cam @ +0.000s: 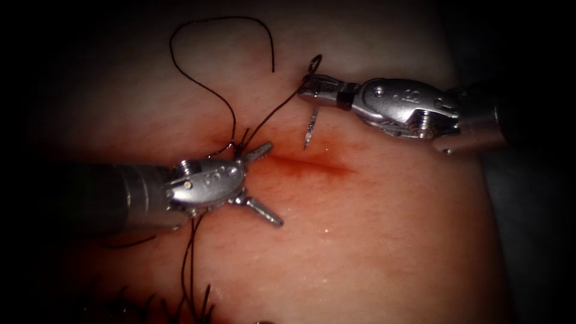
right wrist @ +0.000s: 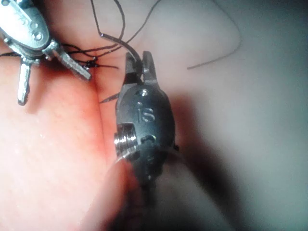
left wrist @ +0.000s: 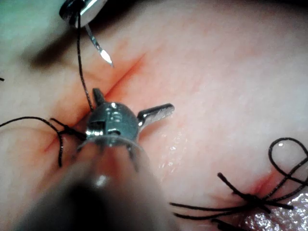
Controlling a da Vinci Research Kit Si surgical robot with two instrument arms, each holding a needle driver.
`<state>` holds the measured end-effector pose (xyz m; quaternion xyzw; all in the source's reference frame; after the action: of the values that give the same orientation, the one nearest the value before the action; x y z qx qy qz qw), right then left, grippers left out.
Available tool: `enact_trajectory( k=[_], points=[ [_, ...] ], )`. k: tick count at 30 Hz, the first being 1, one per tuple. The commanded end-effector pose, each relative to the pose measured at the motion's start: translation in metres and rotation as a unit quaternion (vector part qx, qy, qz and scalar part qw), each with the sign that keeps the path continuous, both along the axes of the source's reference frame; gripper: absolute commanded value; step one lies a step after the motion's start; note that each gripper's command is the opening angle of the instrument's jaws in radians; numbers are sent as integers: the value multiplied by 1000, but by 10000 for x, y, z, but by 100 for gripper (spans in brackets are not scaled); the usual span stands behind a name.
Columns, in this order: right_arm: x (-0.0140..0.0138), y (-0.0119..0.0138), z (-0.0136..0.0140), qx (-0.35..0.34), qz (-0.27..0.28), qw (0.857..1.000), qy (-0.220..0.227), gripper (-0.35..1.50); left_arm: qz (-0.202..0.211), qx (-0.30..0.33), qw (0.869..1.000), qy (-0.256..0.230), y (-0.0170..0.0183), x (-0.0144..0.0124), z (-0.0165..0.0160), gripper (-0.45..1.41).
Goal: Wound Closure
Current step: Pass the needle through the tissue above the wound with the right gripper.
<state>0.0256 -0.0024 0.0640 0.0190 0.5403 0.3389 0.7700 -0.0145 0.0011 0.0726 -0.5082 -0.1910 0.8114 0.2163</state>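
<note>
**Right tool has the needle above the cut; left tool spread wide and holding nothing**

Endoscope view: your right tool is clamped on the needle, gripping it around the middle, so the front part hangs down from the jaws with its tip free, just above the tissue and not in it. The needle sits over the upper right part of the cut. The thread runs from the needle's tail down to a stitch at the cut's left end, then loops up and away over the tissue. Your left tool lies at the left end of the cut, jaws splayed wide, gripping nothing; one jaw rests beside the stitch.

Left wrist view: your left tool stands with jaws parted over the cut, empty. The needle tip hangs clear of the tissue, with the thread dropping to the knot. A finished stitch lies well apart.

Right wrist view: your right tool pinches the needle between its jaws. The left tool lies spread beside the knot.
</note>
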Motion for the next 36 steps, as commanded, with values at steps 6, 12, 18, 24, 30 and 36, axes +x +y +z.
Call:
enact_trajectory(
  k=[6, 12, 18, 24, 30, 36],
  points=[
    [25, -6, 20, -35, -17, 999, 1, -35, 36, 6, 999, 22, -8, 0, 11, -35],
    [40, 0, 24, -72, -27, 997, -12, -35, 30, -3, 998, 54, -6, 9, 18, -45],
    [44, 3, 37, -101, -32, 994, -23, -35, 9, -8, 996, 85, 0, 9, 27, -30],
    [47, -3, 46, -112, -36, 993, -25, -35, 1, -13, 995, 101, 3, 6, 33, -23],
    [50, -2, 48, -124, -39, 991, -27, -35, -6, -12, 994, 109, 3, 3, 34, -8],
    [48, 0, 50, -134, -43, 990, -32, -35, -12, -11, 993, 118, 1, 3, 34, -1]
  ],
)
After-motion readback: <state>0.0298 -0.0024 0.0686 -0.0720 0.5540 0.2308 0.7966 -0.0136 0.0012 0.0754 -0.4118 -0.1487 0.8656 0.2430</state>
